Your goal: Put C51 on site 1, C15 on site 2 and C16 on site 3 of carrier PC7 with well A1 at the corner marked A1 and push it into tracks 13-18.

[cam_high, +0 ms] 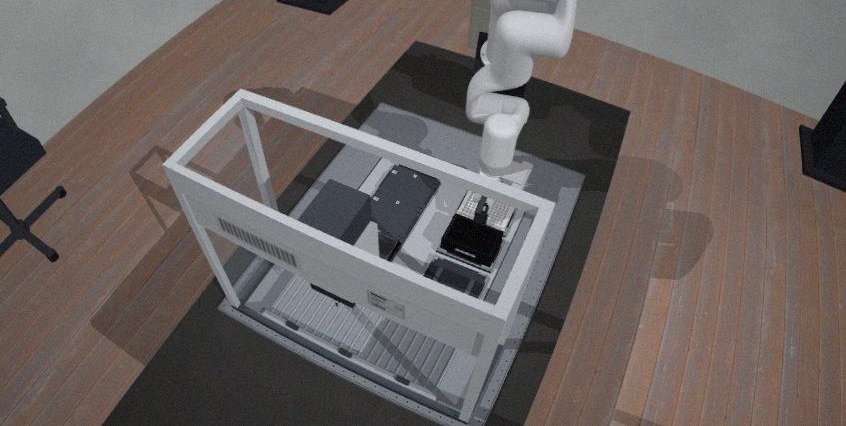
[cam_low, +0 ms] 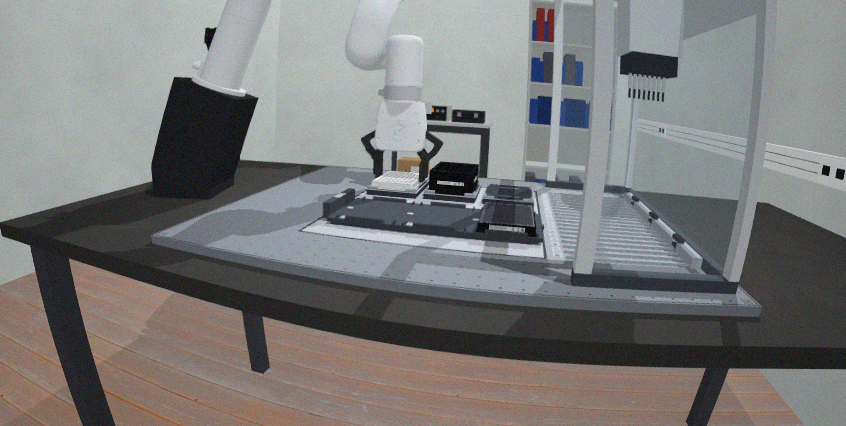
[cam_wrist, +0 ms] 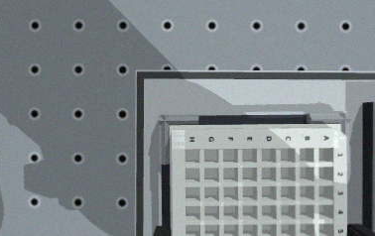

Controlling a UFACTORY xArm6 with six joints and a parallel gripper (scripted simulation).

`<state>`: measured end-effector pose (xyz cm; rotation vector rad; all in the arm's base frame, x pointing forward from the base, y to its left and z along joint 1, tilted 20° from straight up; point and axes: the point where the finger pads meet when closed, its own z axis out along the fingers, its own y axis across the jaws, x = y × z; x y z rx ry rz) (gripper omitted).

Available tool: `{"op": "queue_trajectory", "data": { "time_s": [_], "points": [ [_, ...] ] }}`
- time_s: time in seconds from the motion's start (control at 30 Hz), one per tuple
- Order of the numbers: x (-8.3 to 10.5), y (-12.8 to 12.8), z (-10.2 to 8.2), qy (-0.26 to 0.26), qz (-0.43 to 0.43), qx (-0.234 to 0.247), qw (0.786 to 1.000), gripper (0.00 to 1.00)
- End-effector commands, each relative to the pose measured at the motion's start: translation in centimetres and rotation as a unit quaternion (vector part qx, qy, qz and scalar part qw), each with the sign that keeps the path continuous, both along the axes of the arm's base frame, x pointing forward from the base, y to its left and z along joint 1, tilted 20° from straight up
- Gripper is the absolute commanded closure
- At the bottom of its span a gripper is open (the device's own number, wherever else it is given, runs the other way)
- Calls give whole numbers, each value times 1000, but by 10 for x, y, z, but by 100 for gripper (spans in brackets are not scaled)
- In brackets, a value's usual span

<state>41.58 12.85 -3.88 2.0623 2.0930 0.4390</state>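
Observation:
The white 96-well plate C15 (cam_low: pixel 397 181) sits in nest S1, nearest the arm's base; it also shows in the overhead view (cam_high: pixel 486 210) and in the wrist view (cam_wrist: pixel 258 183), where letter A is at the plate's upper right corner. My gripper (cam_low: pixel 401 172) is open and empty, pointing straight down just above C15, with one finger on each side. The black deep-well block C51 (cam_low: pixel 453 177) stands in nest S2 beside it. The dark plate C16 (cam_low: pixel 508 191) lies in nest S3. The dark carrier PC7 (cam_low: pixel 414 215) lies on the apron in front of the nests, at a slight angle to the rails.
The white gantry frame (cam_high: pixel 354 234) spans the deck, and its pipetting head (cam_low: pixel 649 26) hangs above the rails. The ribbed loading rails (cam_low: pixel 621 234) lie beyond the carrier. The arm's black base (cam_low: pixel 201 136) stands at the left of the table.

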Motion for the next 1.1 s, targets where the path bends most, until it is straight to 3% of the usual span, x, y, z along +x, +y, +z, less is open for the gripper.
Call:
{"op": "queue_trajectory", "data": {
  "time_s": [0.0,0.4,0.43,1.07],
  "points": [
    [1,0,1,-1,0,0,1000,0],
    [1,0,1,-1,0,1,1000,0],
    [1,0,1,-1,0,1,1000,100],
    [1,0,1,-1,0,1,1000,100]
  ]
}}
